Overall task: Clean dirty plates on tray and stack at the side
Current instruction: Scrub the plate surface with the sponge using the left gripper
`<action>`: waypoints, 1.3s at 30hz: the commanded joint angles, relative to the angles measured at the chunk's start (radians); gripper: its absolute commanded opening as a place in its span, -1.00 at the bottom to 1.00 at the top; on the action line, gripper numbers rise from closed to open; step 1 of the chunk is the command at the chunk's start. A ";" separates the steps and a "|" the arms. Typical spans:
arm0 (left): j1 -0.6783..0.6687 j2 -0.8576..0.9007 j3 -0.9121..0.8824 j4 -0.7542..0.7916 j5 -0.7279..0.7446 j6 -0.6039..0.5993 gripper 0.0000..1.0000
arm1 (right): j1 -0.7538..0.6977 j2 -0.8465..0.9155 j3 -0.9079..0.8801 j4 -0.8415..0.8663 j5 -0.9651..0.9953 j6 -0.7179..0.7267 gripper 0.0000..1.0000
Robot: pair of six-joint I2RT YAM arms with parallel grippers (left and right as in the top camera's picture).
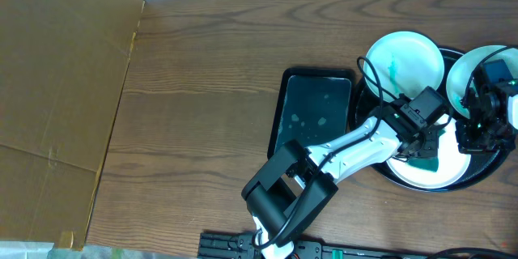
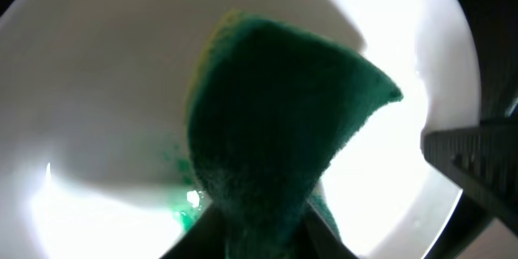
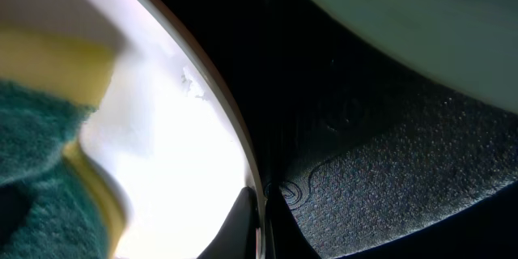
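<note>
Overhead, the round tray (image 1: 488, 171) stands at the right end of the worktop (image 1: 202, 89), and three dirty plates lie on it: a back plate (image 1: 405, 63), a right plate (image 1: 477, 65) partly hidden by the right arm, and a near plate (image 1: 421, 180). The left claw (image 1: 419, 147) is over the near plate and presses a green sponge (image 1: 426, 163) on it. The right claw (image 1: 473, 136) is at the right edge of the same plate. Just beside the round tray, on its left, lies a smaller rectangular tray (image 1: 316, 113), and a cardboard sheet (image 1: 57, 73) covers the left side

Next, the left wrist view shows the left claw (image 2: 263, 243) closed on the sponge (image 2: 275, 121), which is squeezed between the two fingers (image 2: 194, 243) and has a yellow layer at its back. Under it is the white near plate (image 2: 97, 89), with a teal smear (image 2: 180, 206) just beside the sponge

Finally, in the right wrist view the right claw (image 3: 261, 227) is closed on the thin rim of the near plate (image 3: 162, 129), one finger on each side. The sponge (image 3: 40, 154) touches the plate at the left. The black floor of the round tray (image 3: 364, 178) fills the right, and the pale edge of another plate (image 3: 421, 16) shows at the top
</note>
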 commanded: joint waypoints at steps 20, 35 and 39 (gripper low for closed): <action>0.035 -0.048 0.010 -0.170 -0.408 -0.048 -0.86 | 0.010 0.003 -0.008 -0.013 -0.009 -0.011 -0.97; 0.027 -0.104 0.011 -0.047 -0.126 -0.140 -0.85 | 0.010 0.003 -0.008 -0.011 -0.010 -0.011 -0.97; 0.027 -0.039 0.011 -0.026 -0.105 -0.167 -0.86 | 0.010 0.003 -0.008 -0.012 -0.009 -0.011 -0.98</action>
